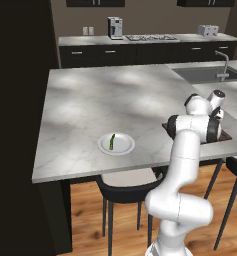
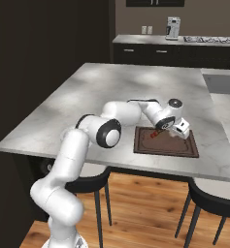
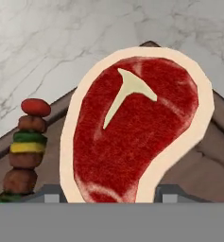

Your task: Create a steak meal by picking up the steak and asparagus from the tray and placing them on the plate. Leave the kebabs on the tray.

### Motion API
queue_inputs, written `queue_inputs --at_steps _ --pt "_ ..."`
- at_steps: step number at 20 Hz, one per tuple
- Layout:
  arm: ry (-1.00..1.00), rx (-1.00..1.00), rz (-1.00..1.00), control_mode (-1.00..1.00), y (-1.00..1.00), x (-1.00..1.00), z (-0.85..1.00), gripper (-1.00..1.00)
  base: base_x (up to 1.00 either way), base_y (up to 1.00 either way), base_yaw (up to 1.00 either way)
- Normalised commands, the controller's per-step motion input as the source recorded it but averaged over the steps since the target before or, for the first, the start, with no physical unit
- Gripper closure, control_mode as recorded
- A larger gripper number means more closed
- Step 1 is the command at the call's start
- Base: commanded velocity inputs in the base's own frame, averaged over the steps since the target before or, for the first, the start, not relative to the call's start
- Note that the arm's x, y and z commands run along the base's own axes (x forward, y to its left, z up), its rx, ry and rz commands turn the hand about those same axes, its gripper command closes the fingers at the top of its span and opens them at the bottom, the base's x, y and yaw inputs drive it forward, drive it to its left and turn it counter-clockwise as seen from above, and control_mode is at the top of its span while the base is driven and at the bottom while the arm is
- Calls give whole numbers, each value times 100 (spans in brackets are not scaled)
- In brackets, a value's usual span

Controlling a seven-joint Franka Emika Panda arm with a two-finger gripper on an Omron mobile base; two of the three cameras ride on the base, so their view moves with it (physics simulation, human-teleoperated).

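Fingers (image 3: pixel 108 194) astride one steak (image 3: pixel 132 127), one kebab (image 3: pixel 24 151) beside.

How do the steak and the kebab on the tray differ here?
The steak is one broad red slab with a pale fat rim; the kebab is a narrow stack of red, brown, green and yellow chunks. The steak lies between the pincer's tips; the kebab lies off to one side. Both rest on the tray.

The white Franka arm with dark joints rises from the lower left of the right base view, bends at a dark elbow joint and reaches toward the centre right. Its two-finger gripper (image 2: pixel 161 133) points downward there — right of the frame's middle. In the hand view the two grey finger tips (image 3: pixel 49 194) stand apart at the bottom edge.
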Motion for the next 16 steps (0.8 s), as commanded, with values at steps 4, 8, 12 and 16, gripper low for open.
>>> queue_inputs --at_steps 4,8,12,16 --pt "-6 -1 0 -100 46 -99 49 100 0 0 0" --pt "-6 -7 0 -100 94 -77 60 100 0 0 0" --pt "-1 -10 0 -100 100 -63 60 100 0 0 0" --pt "0 -9 0 -100 100 -54 52 100 0 0 0"
